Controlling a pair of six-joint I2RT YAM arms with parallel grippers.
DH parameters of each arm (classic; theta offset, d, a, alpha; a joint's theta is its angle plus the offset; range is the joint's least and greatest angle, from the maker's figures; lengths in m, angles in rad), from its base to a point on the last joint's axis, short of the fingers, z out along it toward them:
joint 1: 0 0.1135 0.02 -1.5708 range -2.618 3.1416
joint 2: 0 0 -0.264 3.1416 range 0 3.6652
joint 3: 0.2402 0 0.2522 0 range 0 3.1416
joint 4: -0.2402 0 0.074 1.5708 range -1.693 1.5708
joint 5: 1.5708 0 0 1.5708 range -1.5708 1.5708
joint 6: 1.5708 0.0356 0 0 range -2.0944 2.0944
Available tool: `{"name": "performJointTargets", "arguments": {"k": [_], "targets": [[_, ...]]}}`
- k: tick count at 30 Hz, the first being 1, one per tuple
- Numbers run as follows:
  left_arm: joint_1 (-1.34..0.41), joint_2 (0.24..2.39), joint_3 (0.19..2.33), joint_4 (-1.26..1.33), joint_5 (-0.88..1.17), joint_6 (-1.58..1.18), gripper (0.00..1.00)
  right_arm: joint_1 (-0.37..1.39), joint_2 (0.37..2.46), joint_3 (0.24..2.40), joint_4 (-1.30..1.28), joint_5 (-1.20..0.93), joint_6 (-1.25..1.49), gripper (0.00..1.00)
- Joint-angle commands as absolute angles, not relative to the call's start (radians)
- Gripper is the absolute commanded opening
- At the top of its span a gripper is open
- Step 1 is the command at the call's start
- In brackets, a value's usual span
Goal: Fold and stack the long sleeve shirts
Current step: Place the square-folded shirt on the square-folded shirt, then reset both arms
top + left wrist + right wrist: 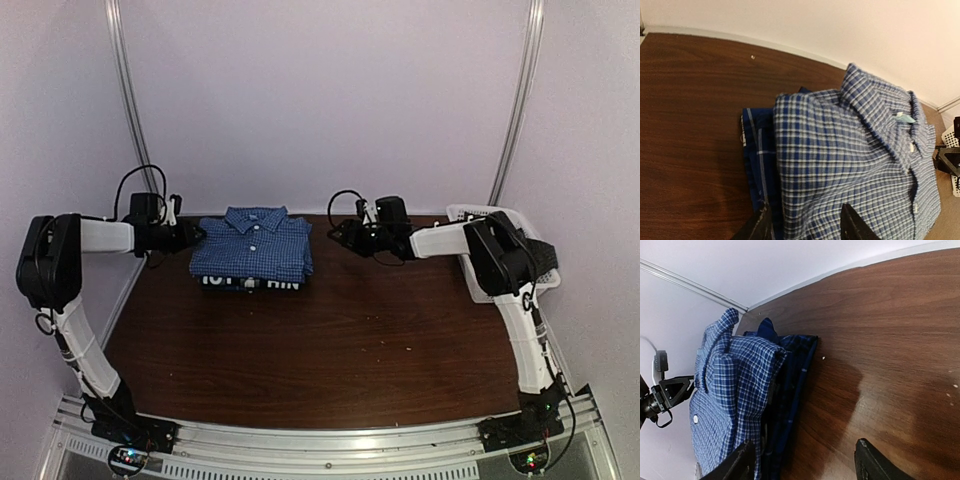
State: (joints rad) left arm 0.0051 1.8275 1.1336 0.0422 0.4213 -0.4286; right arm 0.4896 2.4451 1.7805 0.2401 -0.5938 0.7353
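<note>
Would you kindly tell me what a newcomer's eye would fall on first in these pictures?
A neatly folded blue fine-check collared button-up shirt tops a small stack at the far left of the dark brown wooden table, with the white block letters of a navy shirt peeking out beneath. The left end effector and right end effector flank the stack, both open.

One stack of at least three shirts [252, 248], one basket [500, 213], two arms [85, 345].
</note>
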Motion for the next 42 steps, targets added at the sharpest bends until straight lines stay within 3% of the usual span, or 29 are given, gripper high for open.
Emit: {"name": "performJointTargets", "arguments": {"k": [1,11,16,27,33,36,42], "targets": [[0.009,1.706,1.073,0.180,0.450,-0.460,0.50,0.472,2.240,1.630,0.308,-0.575,0.675,0.70],[0.003,1.581,0.929,0.436,0.686,-0.596,0.59,0.454,1.870,1.278,0.271,-0.475,0.551,0.75],[-0.094,1.611,0.974,0.412,0.675,-0.577,0.60,0.446,1.707,1.109,0.287,-0.430,0.537,0.76],[-0.284,1.721,1.139,0.269,0.537,-0.484,0.61,0.440,1.361,0.883,0.078,-0.200,0.449,0.80],[-0.382,1.750,1.239,0.125,0.359,-0.399,0.63,0.429,1.237,0.839,-0.063,-0.078,0.413,0.89],[-0.426,1.766,1.284,0.080,0.277,-0.370,0.66,0.416,1.198,0.830,-0.121,-0.019,0.404,0.99],[-0.486,1.785,1.350,-0.017,0.145,-0.337,0.71,0.396,1.149,0.833,-0.186,0.053,0.380,1.00]]}}
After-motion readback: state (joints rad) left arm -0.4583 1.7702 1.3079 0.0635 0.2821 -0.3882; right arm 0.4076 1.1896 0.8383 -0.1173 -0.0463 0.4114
